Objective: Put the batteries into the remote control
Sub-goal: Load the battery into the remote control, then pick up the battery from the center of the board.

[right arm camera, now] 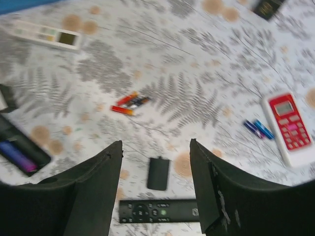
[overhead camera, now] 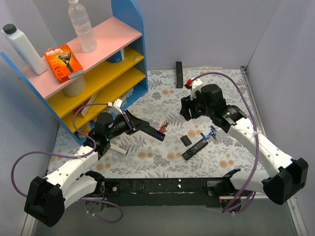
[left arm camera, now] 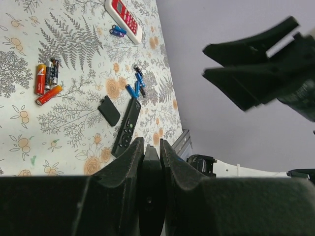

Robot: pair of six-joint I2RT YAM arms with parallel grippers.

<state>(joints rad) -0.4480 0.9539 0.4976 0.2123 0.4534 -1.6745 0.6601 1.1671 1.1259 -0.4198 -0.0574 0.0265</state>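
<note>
Right wrist view: remote control (right arm camera: 157,210) seen flat below right gripper (right arm camera: 155,146), toward base side, long axis across finger gap. Jaws spread wide, nothing gripped. Blue batteries (overhead camera: 212,132) noted beside remote. Left gripper (left arm camera: 151,145) clamped on black bar (overhead camera: 147,129).

Reaches in from lower left with the left arm (overhead camera: 74,172), stretched toward mid-frame; clamps the left tool (left arm camera: 151,145) tight on a slim black slab (left arm camera: 151,196). Arcs the right arm (overhead camera: 256,142) up from lower right; holds the right tool (right arm camera: 155,145) raised, jaws well apart, facing left and partly down.
</note>
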